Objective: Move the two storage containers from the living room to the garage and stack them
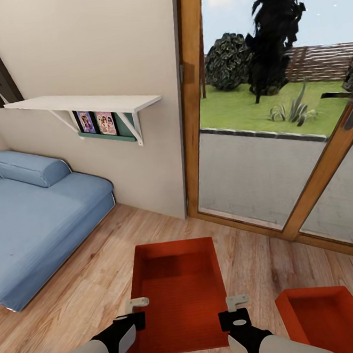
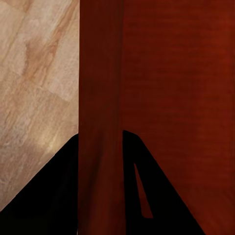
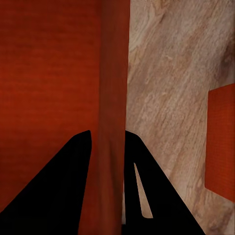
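So I'm in the living room, wood-plank floor (image 1: 74, 292) under me, blue sofa (image 1: 37, 231) off to my left and the glass doors (image 1: 280, 135) straight ahead. There are 2 orange-red bins: the nearer bin (image 1: 179, 294) sits right between my arms, and the other bin (image 1: 331, 318) is on the planks just off to my right, apart from the first. My left gripper (image 1: 137, 308) is straddling the left long wall of the nearer bin, and in the wrist view that wall (image 2: 100, 122) runs up between my 2 dark fingers (image 2: 54, 196), 1 finger inside the bin and 1 outside over the planks. My right gripper (image 1: 237, 306) does the same on the right wall (image 3: 113, 122). Both pairs of fingers look pressed onto the thin wall.
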Motion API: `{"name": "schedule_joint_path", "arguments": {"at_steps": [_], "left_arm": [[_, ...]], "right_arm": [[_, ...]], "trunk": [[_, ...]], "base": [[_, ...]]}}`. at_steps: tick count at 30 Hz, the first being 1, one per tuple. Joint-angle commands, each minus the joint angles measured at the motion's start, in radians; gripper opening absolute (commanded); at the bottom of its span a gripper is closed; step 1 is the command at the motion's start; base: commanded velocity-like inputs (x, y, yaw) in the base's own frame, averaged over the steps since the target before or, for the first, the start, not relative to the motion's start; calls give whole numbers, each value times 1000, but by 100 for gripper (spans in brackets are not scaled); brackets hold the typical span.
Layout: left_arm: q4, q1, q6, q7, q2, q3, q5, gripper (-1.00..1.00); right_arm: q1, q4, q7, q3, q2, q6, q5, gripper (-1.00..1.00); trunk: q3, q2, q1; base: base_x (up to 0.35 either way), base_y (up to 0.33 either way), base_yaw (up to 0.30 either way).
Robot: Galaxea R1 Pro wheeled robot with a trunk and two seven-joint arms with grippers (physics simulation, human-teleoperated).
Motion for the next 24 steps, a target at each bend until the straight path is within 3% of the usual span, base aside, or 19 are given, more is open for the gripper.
{"name": "schedule_joint_path", "arguments": {"at_steps": [1,24], "left_arm": [[2,0,6,10,5,25,10,-100],[2,1,6,10,6,27,10,-100]], "right_arm": [[-1,0,-11,1,0,-13,2,-100],[-1,0,-9,2,0,-20,4,-100]], "trunk": [[-1,-1,0],[-1,-1,0]], "base": [[0,0,0],[0,0,0]]}}
